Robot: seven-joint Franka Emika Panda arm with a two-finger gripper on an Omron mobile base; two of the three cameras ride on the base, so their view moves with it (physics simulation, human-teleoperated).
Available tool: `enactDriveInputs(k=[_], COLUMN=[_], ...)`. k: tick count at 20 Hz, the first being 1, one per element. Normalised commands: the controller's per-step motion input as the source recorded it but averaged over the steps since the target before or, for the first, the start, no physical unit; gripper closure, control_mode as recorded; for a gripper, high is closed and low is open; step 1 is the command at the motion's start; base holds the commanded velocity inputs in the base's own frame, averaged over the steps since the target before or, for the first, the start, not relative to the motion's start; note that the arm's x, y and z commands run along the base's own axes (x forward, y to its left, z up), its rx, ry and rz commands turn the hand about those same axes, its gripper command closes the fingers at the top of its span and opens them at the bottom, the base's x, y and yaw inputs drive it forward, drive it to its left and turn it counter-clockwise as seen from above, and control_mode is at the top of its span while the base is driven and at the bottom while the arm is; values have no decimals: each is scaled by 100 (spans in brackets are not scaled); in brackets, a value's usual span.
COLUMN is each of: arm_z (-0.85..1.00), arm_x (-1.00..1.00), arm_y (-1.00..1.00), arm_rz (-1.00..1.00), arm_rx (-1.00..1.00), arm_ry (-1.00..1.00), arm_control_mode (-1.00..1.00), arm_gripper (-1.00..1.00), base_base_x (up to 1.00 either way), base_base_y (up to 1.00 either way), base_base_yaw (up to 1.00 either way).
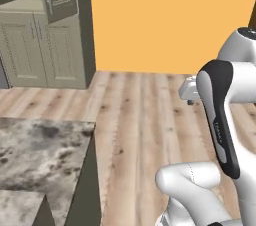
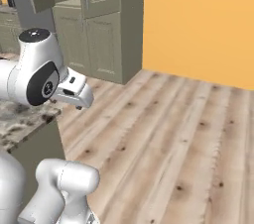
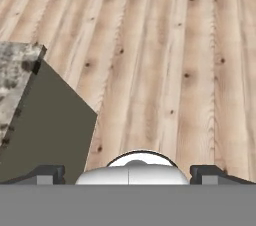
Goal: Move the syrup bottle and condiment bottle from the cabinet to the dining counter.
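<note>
The floor consists of light wooden planks with dark knots; the boards run from near to far toward the wall. The wall is a flat, plain orange surface and meets the floor along a straight line at the far side. In the hand view, the plank floor extends across the right and upper area.

No text, label, brand, number or sign can be read. The dark panel on the arm in the left base view carries a faint pale marking, too small and blurred to make out.
</note>
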Motion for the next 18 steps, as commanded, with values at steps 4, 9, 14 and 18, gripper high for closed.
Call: enactDriveInputs(k=[4, 9, 14, 18], arm_z=[0, 0, 0, 0], arm_x=[0, 0, 0, 0], arm_y=[0, 0, 0, 0], arm_rz=[0, 0, 0, 0], arm_rx=[0, 0, 0, 0], arm_ry=[0, 0, 0, 0], arm_control_mode=[100, 100, 100, 100], arm_gripper=[-100, -100, -100, -100], base_base_x=[100, 100, 100, 100], base_base_y=[-1, 0, 0, -5], base_base_yaw=[-5, -6, -5, 12])
